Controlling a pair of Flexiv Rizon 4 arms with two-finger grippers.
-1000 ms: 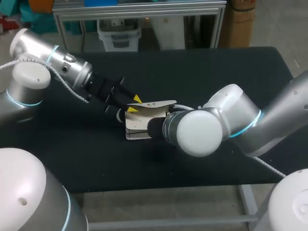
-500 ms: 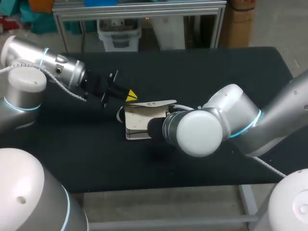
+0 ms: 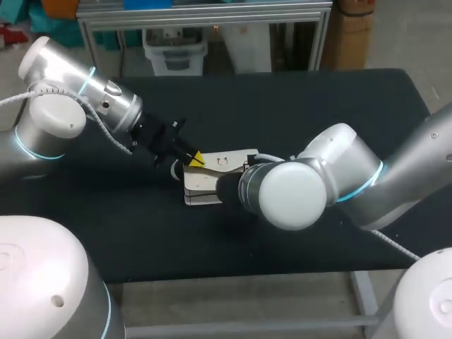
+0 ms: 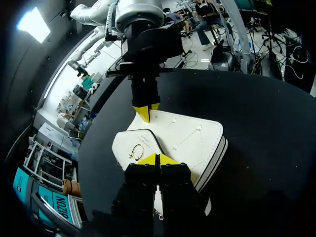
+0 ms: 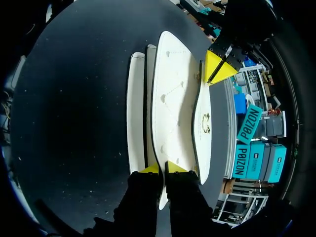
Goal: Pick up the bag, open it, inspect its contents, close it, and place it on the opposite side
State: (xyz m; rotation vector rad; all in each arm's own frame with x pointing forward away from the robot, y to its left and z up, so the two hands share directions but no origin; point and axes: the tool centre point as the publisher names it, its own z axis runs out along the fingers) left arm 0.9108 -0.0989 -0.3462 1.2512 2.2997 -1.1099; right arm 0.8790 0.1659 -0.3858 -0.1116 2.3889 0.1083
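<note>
A white bag [image 3: 212, 185] lies flat in the middle of the black table [image 3: 296, 106]. Its front flap [image 4: 129, 143] with a gold ring clasp [image 4: 137, 152] lies down on the body. My left gripper [image 3: 195, 159] is shut, and its yellow tips rest on the flap's edge beside the clasp [image 5: 206, 123]. From the opposite side, my right gripper [image 5: 162, 169] is shut on a thin edge of the bag [image 5: 173, 98]. In the head view its fingers are hidden behind the right arm's elbow. The left wrist view shows the right gripper's tips [image 4: 145, 112] at the far edge of the bag [image 4: 187, 140].
My right arm's big elbow [image 3: 289, 194] lies over the table's middle, just right of the bag. Bare black tabletop surrounds the bag to the left, at the back and at the front.
The left gripper let go of the raised flap, shut, drew back to the left, then came back onto the flap. The flap now lies flat. The right arm stayed put.
</note>
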